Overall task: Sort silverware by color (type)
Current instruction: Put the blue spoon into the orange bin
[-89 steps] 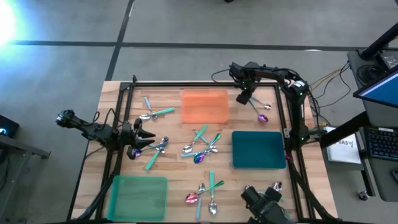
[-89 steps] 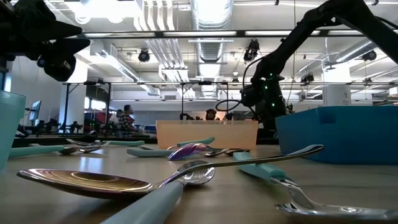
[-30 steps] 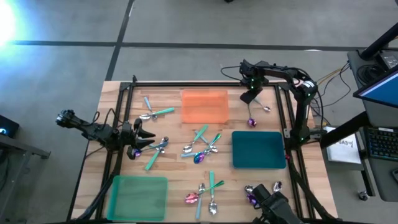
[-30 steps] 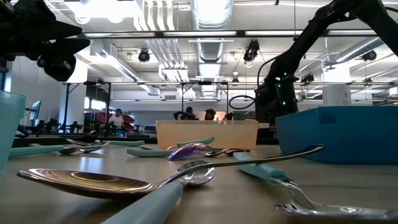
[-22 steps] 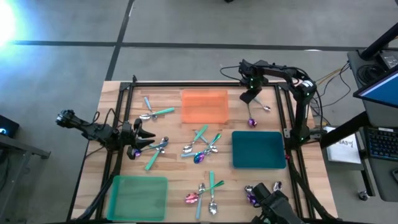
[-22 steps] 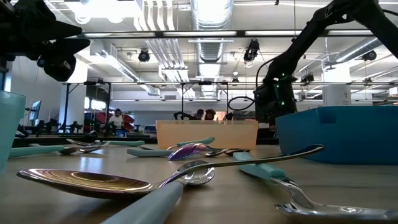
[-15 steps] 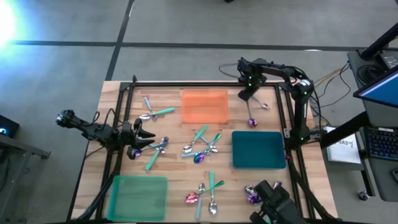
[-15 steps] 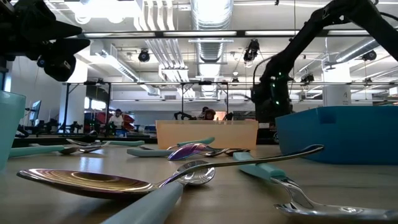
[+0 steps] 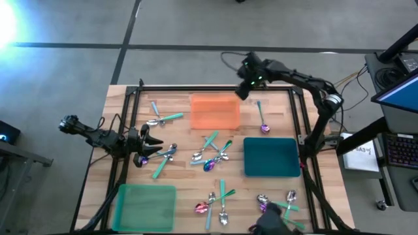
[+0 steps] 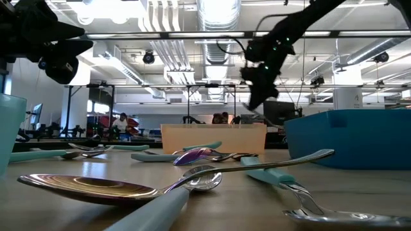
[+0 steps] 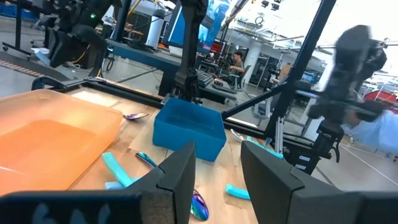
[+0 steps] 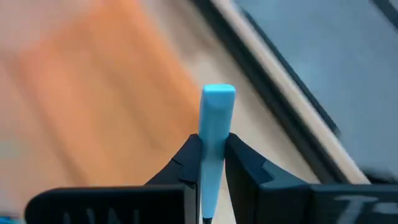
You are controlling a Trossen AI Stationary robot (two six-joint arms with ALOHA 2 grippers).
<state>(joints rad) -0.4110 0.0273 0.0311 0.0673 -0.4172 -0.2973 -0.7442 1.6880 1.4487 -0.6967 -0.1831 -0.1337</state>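
Three arms share the surface point(image 9: 185, 140). Bare wood lies open between the orange tray point(image 9: 215, 111) and the surface's far edge, where the right claw point(image 12: 212, 146) hangs — clamped on a teal-handled utensil point(image 12: 214, 127) just past the tray's far right corner. Well left of the tray, the left claw point(image 11: 214, 165) waits with fingers apart, holding nothing, beside scattered spoons point(image 9: 210, 155).

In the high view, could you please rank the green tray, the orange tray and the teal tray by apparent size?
1. green tray
2. teal tray
3. orange tray
Between teal and orange, the order is unsure.
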